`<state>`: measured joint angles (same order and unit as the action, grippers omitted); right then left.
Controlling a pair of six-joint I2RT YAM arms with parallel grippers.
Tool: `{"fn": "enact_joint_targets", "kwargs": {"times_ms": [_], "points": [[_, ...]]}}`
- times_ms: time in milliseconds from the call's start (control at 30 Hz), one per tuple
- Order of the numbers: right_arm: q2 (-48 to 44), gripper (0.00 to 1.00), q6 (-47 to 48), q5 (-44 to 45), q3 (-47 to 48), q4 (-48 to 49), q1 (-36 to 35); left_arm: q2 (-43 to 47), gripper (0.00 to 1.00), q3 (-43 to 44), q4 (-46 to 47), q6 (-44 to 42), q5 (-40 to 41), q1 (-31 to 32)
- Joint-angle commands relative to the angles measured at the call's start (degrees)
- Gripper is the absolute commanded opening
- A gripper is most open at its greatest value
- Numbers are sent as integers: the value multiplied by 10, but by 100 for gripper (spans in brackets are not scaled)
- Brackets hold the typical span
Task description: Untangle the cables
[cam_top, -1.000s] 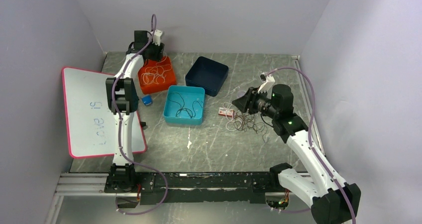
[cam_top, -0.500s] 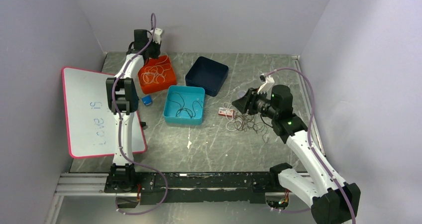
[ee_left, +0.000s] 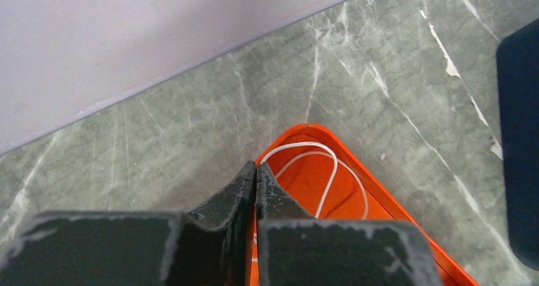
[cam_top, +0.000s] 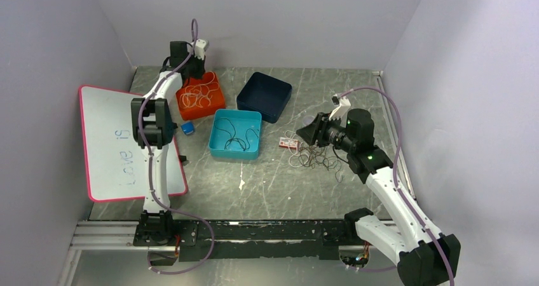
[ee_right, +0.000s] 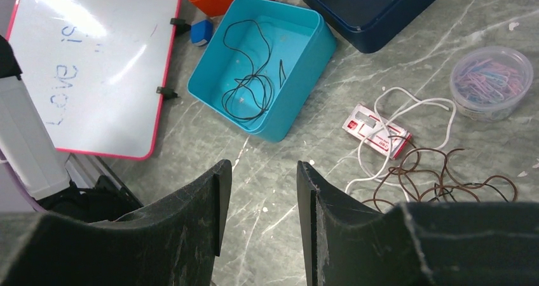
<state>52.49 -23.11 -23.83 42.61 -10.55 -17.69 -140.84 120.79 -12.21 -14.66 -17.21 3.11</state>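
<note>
Left claw (ee_left: 255, 171) shut, nothing seen held; white cable (ee_left: 334, 170) just ahead in tray (ee_left: 299, 190). Right claw (ee_right: 259, 171) half open, empty; tangle (ee_right: 438, 184) at its right to be gripped by one loose outer strand.

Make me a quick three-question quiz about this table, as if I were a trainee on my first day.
1. True or false: the teal tray holds a black cable.
2. Which hand has its fingers pressed together? A) the left hand B) the right hand C) both
3. Fill in: the brown cables lie loose on the ____, outside every tray.

Key: 1 true; 2 A; 3 table.
</note>
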Motion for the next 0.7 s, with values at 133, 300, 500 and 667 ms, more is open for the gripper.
{"fn": "enact_joint_targets", "kwargs": {"times_ms": [133, 300, 500, 667], "points": [[-14, 46, 5, -7, -9, 10, 2, 81, 7, -71, 32, 13, -17, 9], [-17, 46, 4, -8, -10, 10, 3, 97, 7, -81, 16, 17, -3, 10], [-20, 46, 3, -9, -11, 11, 2, 120, 7, -133, 4, 35, 8, 11], [-21, 47, 1, -13, -11, 13, 2, 113, 7, -152, -30, 60, 50, 12]]}}
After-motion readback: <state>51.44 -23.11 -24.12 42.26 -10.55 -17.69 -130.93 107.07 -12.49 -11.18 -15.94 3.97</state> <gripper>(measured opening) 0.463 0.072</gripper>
